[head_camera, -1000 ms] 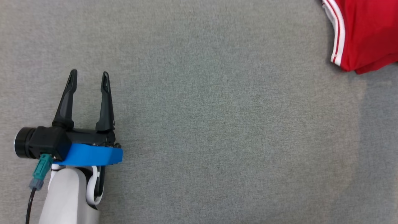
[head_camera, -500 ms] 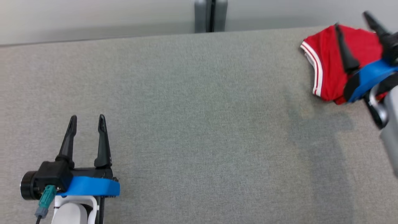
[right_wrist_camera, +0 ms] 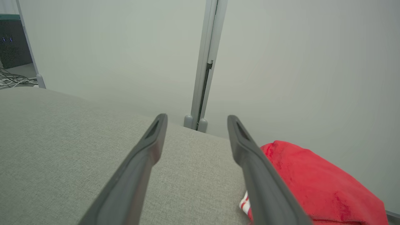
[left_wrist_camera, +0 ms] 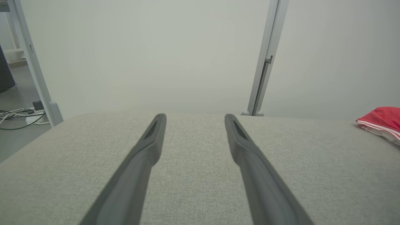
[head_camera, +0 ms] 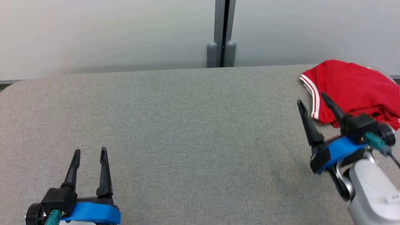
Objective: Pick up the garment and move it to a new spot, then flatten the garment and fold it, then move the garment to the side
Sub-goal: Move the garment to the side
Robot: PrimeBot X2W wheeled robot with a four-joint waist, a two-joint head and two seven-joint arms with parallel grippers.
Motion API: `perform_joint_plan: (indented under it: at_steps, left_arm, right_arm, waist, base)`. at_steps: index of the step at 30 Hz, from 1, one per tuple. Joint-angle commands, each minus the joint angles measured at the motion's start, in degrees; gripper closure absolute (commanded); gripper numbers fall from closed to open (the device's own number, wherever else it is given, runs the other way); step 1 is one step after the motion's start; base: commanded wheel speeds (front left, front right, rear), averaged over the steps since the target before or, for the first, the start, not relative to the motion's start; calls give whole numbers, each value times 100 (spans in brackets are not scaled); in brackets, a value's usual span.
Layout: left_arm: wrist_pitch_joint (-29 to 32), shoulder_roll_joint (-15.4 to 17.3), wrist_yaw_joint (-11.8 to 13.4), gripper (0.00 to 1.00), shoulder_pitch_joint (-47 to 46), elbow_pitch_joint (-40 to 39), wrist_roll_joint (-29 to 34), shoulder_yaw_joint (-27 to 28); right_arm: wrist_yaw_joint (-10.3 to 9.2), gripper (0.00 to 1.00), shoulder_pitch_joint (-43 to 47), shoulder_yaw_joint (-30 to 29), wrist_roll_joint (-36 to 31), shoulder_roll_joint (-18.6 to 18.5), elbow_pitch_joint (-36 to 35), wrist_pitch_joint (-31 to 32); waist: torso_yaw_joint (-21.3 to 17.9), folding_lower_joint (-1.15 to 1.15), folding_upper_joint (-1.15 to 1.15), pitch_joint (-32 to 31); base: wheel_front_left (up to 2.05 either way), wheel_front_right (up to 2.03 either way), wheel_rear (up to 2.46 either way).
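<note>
Floor, far left: in the left wrist view, loose cables (left_wrist_camera: 14,113) lie on the floor past the table's rounded corner, beside a pale frame leg.

Left gripper (head_camera: 90,150): it sits low at the lower left of the head view, with its fingers pointing toward the table's far edge. The claw is spread wide and holds nothing. In its own wrist view the left gripper (left_wrist_camera: 194,116) has only bare grey cloth between the two dark fingers. It is well apart from the garment.

Table (head_camera: 193,125): a wide top covered in grey woven cloth, with a rounded far-left corner. The middle stretch between the two arms is bare.

Post (head_camera: 222,31): a grey upright with two rounded feet, standing just behind the table's far edge between pale wall panels.

Right gripper (head_camera: 312,97): at the right of the head view, with a blue band at the wrist and fingers slanting up and to the left. The claw is spread wide and has nothing in it. In its own wrist view the right gripper (right_wrist_camera: 197,116) has bare table between the fingers, and the right-hand finger crosses in front of the garment's striped edge. Whether that finger touches the fabric cannot be told.

Garment (head_camera: 353,84): red with white striped trim, in a bunched heap at the table's far right, close to the far edge. It is not held by either claw. The left wrist view shows the garment (left_wrist_camera: 381,117) at its right border. In the right wrist view the garment (right_wrist_camera: 312,178) is just right of the fingers.
</note>
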Motion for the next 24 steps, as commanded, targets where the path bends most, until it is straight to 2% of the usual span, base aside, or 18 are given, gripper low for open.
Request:
perform_joint_plan:
  at_steps: [1,13,24]
  left_arm:
    - [2,0,6,0,49,20,-2,-4]
    - [2,-44,-21,0,333,176,7,-81]
    - [2,-39,-52,0,419,181,31,-181]
  right_arm:
    - [-1,0,203,-69,-21,46,-79,-22]
    - [0,0,2052,-1045,-193,645,-1196,-19]
    - [0,0,2790,-1477,-456,1088,-2001,135]
  waist:
    - [-9,1,1,-43]
    - [117,1,1,-461]
    - [115,1,1,-566]
  base:
    - [0,0,0]
    - [0,0,0]
    - [0,0,0]
